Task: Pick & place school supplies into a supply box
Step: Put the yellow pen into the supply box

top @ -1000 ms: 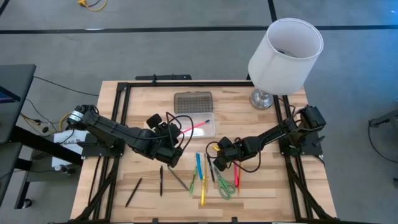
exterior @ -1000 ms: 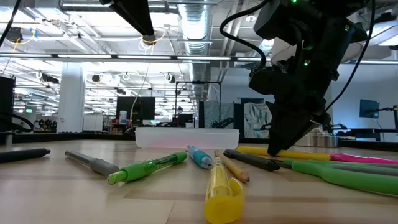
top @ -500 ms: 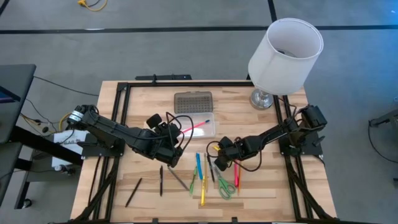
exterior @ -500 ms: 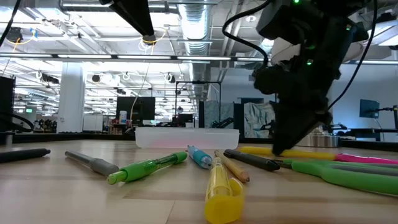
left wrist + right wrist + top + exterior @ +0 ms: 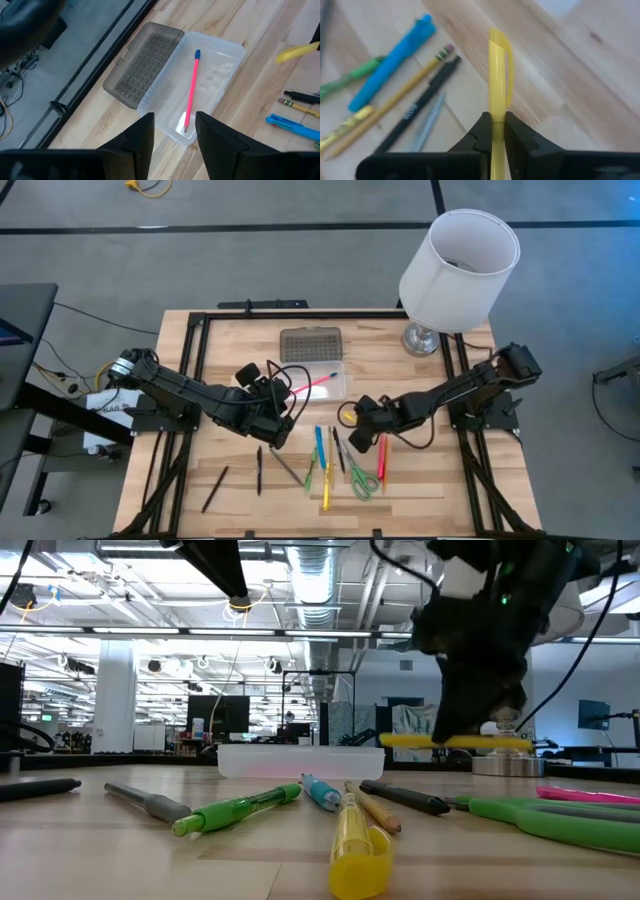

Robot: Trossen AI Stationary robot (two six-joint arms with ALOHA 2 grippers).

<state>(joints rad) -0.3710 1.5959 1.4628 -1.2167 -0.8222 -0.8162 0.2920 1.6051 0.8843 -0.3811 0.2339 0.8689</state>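
My right gripper [image 5: 352, 420] hangs above the loose supplies, shut on a yellow pen [image 5: 455, 742] that is off the table. The supply box lies at the far middle, with its clear base [image 5: 322, 383] beside the grey dotted lid [image 5: 310, 343]. A pink pencil [image 5: 191, 90] lies inside the base. My left gripper [image 5: 172, 122] is open above the table, just short of the box's near edge. Pens, pencils and green scissors [image 5: 362, 480] lie on the near part of the table. My right gripper pinches the yellow pen's barrel [image 5: 497, 122] between its two fingers. The fingers slant down from above and lie across the pen. The pen hangs level and clear of the table, and its capped end with the clip [image 5: 499, 45] sticks out past the fingers.
A white lampshade [image 5: 458, 270] on a metal foot [image 5: 424, 340] stands at the far right corner. On the table lie a blue pen [image 5: 320, 445], a red pen [image 5: 381, 455], a yellow marker [image 5: 355, 845], a green pen [image 5: 235, 810] and black pens [image 5: 214, 488].
My right gripper has risen and gone a little toward the table's far edge with the yellow pen. The pen lay on the table among the others and is now lifted clear and level.
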